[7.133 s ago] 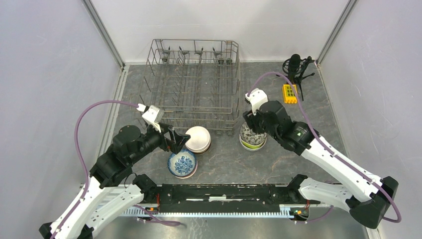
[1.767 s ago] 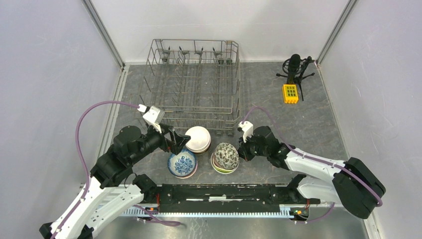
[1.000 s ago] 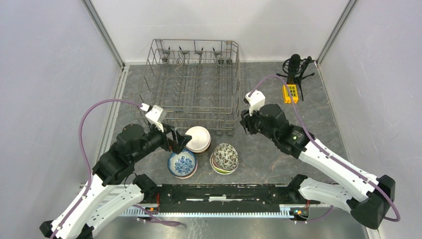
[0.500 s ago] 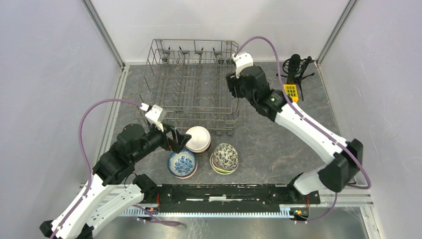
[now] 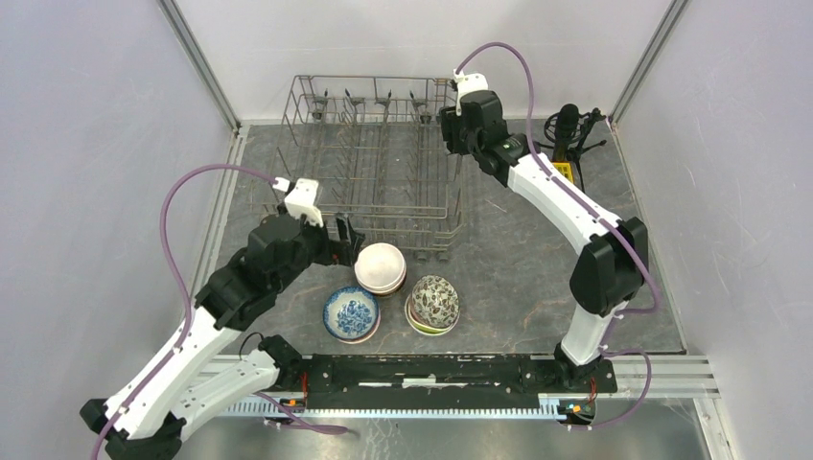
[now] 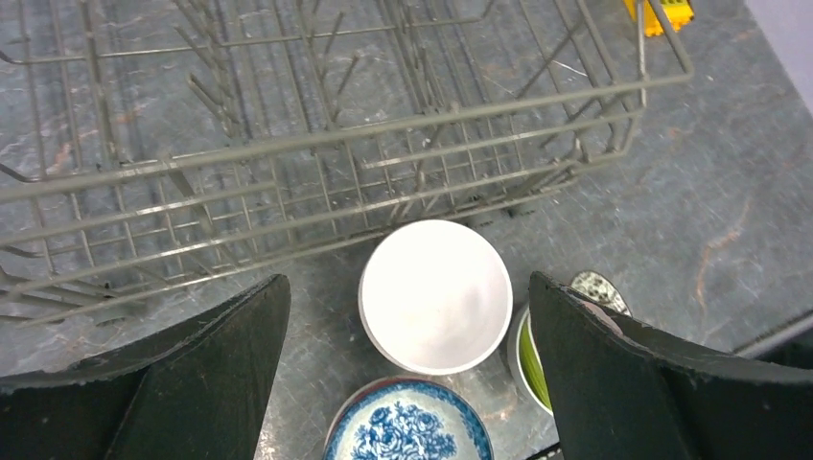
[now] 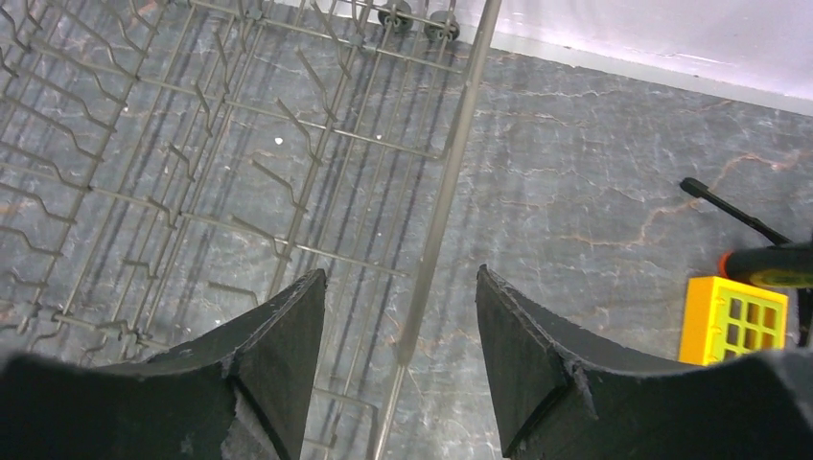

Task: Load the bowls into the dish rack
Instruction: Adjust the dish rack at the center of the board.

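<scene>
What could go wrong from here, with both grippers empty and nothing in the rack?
1. The right gripper has its open jaws straddling the right rim wire of the dish rack; coming down there could snag or shove the rack.
2. The left gripper hangs open over the white bowl, which sits close against the rack's near wall; a finger might catch the wires.
3. The speckled bowl lies tilted on the green bowl and might slide if bumped.

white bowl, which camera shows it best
Left wrist: the white bowl sits in the middle, large, its whole rim unblocked. Top external shows it whole but small. Right wrist misses it, showing the dish rack instead.
</scene>
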